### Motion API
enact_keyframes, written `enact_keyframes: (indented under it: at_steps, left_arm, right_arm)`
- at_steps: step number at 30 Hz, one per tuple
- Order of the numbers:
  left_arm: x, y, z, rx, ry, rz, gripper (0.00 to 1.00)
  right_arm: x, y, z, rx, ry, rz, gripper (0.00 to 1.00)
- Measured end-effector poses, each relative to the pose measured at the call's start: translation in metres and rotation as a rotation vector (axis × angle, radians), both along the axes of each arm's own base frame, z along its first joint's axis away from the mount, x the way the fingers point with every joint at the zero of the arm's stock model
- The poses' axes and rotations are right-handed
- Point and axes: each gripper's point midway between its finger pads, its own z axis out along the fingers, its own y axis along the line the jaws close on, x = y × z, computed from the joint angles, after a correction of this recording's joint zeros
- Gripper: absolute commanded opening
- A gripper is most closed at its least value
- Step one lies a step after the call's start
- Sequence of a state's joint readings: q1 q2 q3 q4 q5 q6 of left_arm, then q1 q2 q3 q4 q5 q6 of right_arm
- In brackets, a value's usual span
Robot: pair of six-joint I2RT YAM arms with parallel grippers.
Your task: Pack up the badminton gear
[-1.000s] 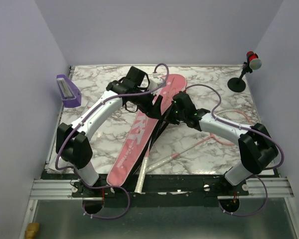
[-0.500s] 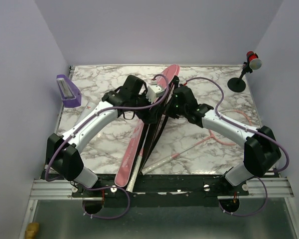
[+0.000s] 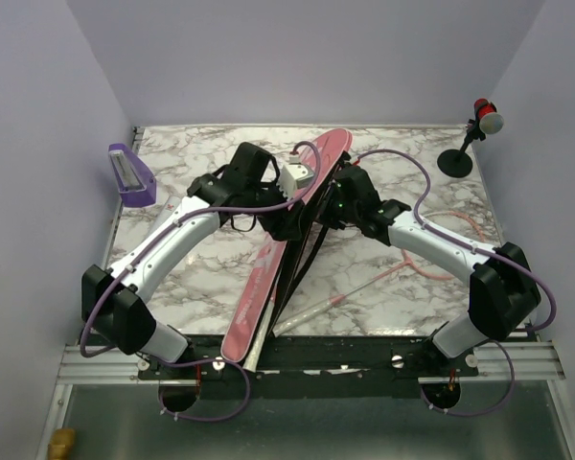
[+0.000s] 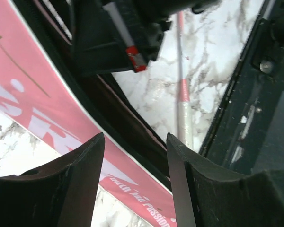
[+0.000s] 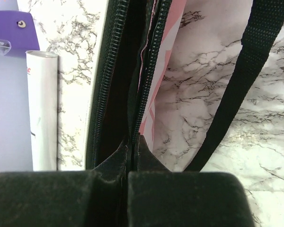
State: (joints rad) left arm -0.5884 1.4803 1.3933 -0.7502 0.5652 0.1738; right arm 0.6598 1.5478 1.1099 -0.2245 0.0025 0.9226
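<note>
The pink-and-black racket bag (image 3: 268, 278) runs diagonally from the far middle to the near edge, turned up on its side with its zipper open. My right gripper (image 3: 331, 206) is shut on the bag's zipper edge (image 5: 154, 71); the black strap (image 5: 246, 71) hangs to the right. My left gripper (image 3: 289, 222) is open just over the bag (image 4: 47, 123), touching nothing. One pink-framed racket (image 3: 364, 286) lies on the table to the right, its white handle (image 4: 184, 123) near the front edge. A white tube (image 5: 42, 109) lies beside the bag. The shuttlecock is out of view, and the second racket's white handle shows at the bag's near end.
A purple box (image 3: 129, 177) stands at the far left and also shows in the right wrist view (image 5: 9, 33). A microphone on a black stand (image 3: 470, 139) is at the far right corner. The black front rail (image 4: 255, 94) borders the marble table (image 3: 192, 259).
The bag is still standing on its side, and its near end has hardly moved. The right gripper has risen a little, and the left arm's elbow has swung left.
</note>
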Motion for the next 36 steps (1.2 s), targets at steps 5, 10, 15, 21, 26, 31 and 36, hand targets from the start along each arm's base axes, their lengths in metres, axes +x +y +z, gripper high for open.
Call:
enact_keyframes:
  at_steps: [5,10,15,21,26,31,36]
  left_arm:
    - [-0.011,0.002,0.015,-0.035,-0.010,-0.023,0.70]
    - [-0.005,0.006,0.000,0.003,-0.016,0.007,0.73]
    - [0.007,0.006,-0.037,0.077,0.032,0.037,0.75]
    - [0.016,0.006,-0.056,0.120,0.056,0.061,0.58]
    - [0.028,0.009,-0.058,0.135,0.018,0.090,0.24]
    - [0.035,0.016,-0.063,0.150,0.003,0.122,0.00]
    - [0.035,0.017,-0.064,0.149,0.010,0.132,0.00]
  right_arm:
    - [0.000,0.000,0.000,0.000,0.002,0.001,0.01]
    - [0.000,0.000,0.000,0.000,0.002,0.001,0.01]
    - [0.000,0.000,0.000,0.000,0.002,0.001,0.01]
    - [0.000,0.000,0.000,0.000,0.002,0.001,0.01]
    - [0.000,0.000,0.000,0.000,0.002,0.001,0.01]
    - [-0.001,0.000,0.002,0.003,-0.003,0.002,0.01]
    - [-0.001,0.000,0.002,0.002,-0.002,0.002,0.04]
